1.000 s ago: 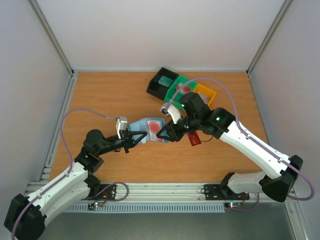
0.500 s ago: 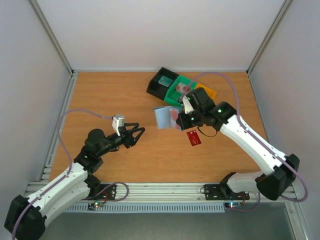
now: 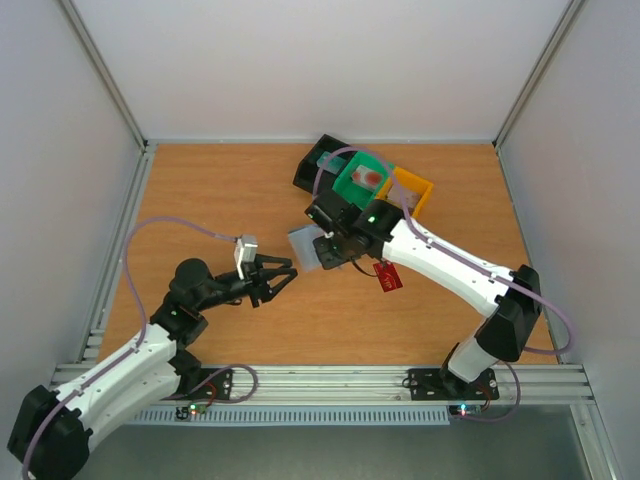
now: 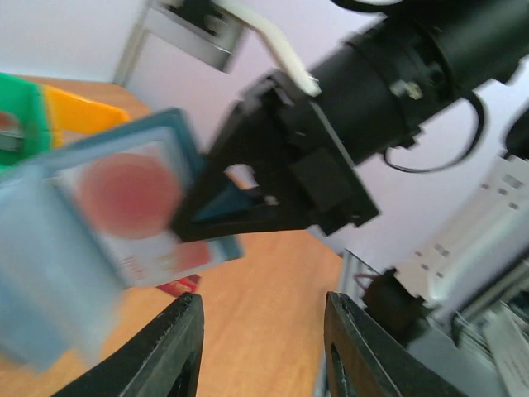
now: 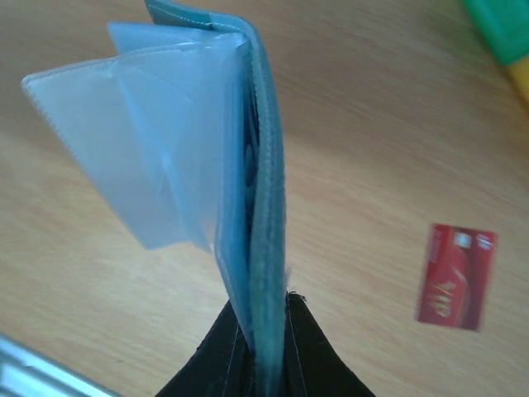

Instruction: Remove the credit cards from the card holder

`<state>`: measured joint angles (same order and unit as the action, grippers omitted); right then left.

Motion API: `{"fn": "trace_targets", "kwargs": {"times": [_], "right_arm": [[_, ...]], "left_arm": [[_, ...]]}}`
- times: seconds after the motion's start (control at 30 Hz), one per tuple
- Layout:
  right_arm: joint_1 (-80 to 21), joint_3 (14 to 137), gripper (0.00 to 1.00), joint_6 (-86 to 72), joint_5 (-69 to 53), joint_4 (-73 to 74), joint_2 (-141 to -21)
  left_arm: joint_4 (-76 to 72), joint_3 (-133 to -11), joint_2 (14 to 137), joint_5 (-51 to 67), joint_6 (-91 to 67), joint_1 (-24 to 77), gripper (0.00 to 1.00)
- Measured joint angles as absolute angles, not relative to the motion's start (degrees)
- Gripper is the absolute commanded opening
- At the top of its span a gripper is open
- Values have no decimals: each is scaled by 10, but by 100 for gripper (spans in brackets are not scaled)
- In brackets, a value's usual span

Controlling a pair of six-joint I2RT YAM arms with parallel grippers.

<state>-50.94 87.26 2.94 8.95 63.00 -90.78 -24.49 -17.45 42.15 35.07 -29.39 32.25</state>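
On wooden table [image 3: 220,190], red card [image 3: 388,275]

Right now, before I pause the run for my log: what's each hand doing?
Left hand: open, holding nothing.
Right hand: closed on the light blue soft bifold card holder.

Blue card holder [image 5: 258,207] upright, fanned open; red credit card [image 5: 456,275] lies flat.
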Motion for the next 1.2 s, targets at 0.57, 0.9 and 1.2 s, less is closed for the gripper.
{"fn": "trace_targets", "kwargs": {"times": [0.57,0.9,1.2], "right_arm": [[-532,863,1,65,-56,514,-913],[-532,798,1,135,-145,471,-813],[-527,771,2,198,-207,438,-773]], "left_arm": [[-239,-174,432,294,-338,339,37],[-221,-172,434,281,-341,322,42],[-256,-165,406,361,-328,317,19]]}}
